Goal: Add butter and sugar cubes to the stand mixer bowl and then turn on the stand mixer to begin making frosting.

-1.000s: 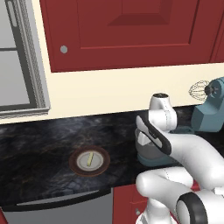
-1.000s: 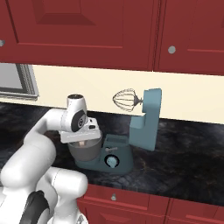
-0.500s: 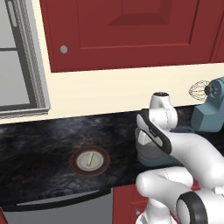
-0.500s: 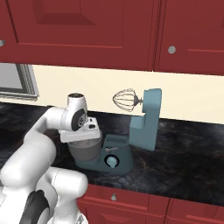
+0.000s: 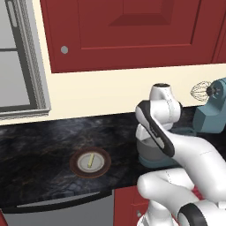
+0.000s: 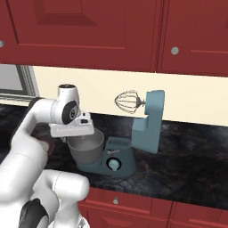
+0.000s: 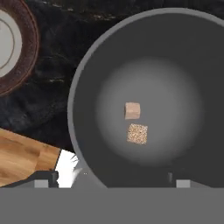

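While poised above the bowl's left rim, the gripper (image 7: 111, 177) looks down into it, tips spread wide at the lower edge of the hand view, released, holding nothing. Inside the bowl, two sugar cubes (image 7: 132, 110) on the grey bottom, near its middle, just beside each other, perhaps touching at a corner; hard to tell. One paler and smooth, the other speckled (image 7: 137, 133). Bowl seated on the teal mixer (image 6: 149, 127) base, below and in front of the raised head and whisk (image 6: 127, 102). Round knob (image 6: 114, 164) on the base front, just beside the bowl's foot. Well apart from the bowl, along the dark counter (image 5: 39, 145), a brown-rimmed white plate (image 5: 90, 162) bearing the butter (image 5: 90, 160), a thin pale stick lying across its middle. Beside the bowl in the hand view, a patch of wooden floor (image 7: 22, 159).
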Robot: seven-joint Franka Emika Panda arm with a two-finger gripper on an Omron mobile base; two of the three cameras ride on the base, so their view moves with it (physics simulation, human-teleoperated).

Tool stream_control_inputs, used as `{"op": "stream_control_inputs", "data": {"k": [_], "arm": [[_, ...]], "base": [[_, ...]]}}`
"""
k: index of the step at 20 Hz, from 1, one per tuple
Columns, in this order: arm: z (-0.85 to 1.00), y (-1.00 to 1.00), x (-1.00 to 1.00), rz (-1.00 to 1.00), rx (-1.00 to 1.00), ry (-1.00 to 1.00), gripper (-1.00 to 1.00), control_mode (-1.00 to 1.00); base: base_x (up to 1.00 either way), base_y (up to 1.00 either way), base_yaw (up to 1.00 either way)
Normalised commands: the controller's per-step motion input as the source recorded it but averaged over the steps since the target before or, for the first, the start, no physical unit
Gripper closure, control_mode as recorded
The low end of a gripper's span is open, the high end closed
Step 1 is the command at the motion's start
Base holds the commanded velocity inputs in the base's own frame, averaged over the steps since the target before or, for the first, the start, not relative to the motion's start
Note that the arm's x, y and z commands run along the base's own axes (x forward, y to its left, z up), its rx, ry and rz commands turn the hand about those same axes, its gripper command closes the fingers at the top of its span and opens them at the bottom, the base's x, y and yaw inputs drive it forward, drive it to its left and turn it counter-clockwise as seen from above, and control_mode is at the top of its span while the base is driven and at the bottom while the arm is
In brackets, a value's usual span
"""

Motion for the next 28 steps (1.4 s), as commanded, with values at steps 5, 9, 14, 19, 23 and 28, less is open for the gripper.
{"op": "stream_control_inputs", "data": {"k": [5,9,14,19,23,28], "arm": [[0.34,0.3,-0.35,-0.22,0.0,0.0,-1.0,-1.0],[0.18,0.25,-0.38,-0.24,0.0,0.0,-1.0,-1.0],[0.0,0.39,-0.16,-0.17,0.0,0.01,-1.0,-1.0],[-0.03,0.41,-0.16,0.01,0.0,0.0,-1.0,-1.0],[-0.05,0.43,-0.24,0.01,0.02,0.0,-1.0,-1.0],[-0.1,0.5,-0.02,-0.05,0.0,0.0,-1.0,-1.0]], "base": [[0.0,0.0,0.0],[0.0,0.0,0.0],[0.0,0.0,0.0],[0.0,0.0,0.0],[0.0,0.0,0.0],[0.0,0.0,0.0]]}}
